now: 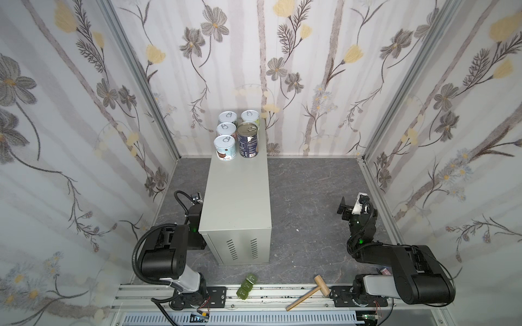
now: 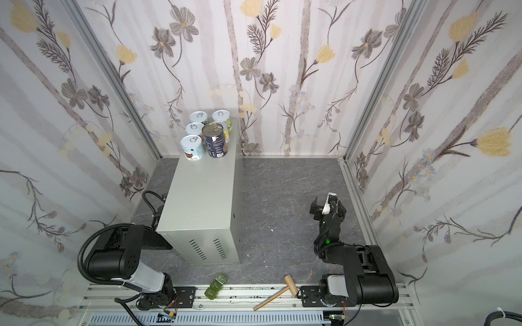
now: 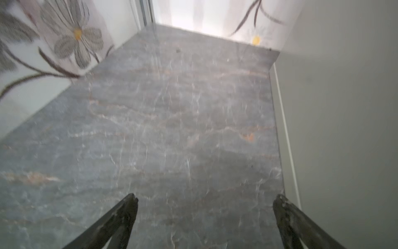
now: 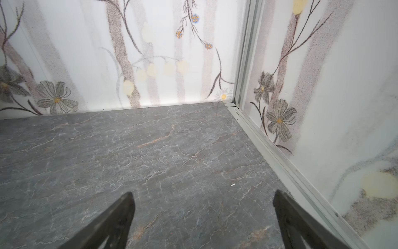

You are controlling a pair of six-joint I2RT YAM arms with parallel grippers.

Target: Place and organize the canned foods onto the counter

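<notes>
Both claws are sitting spread wide, pinching nothing. Left claw (image 3: pixel 204 200) is hanging low over the floor (image 3: pixel 150 129), just beside the left wall of the counter (image 1: pixel 237 197). Right claw (image 4: pixel 203 196) is hovering over bare floor, well apart from the counter's right side.

Canned foods (image 1: pixel 225 149) are all standing upright, bunched at the far end of the counter top, six by my count. Three short cans (image 1: pixel 226 129) are lining up along the left edge. The tall navy can (image 1: pixel 247 141) is fronting the right-hand line. One short can (image 2: pixel 221 115) is sitting at the far right corner, and another (image 2: pixel 225 132) is mostly hiding behind the navy one.

Step, as I'm reading it: placing is looking done, with two rows formed and both arms moving empty. Next move is calling for little, at most a nudge to square the rows. That means climbing first, since both claws seem to be sitting below the counter top and well short of the cans.

Green blocks (image 1: pixel 247 285) and mallet (image 1: pixel 308 292) are lying by the floor's near edge, not in play.
</notes>
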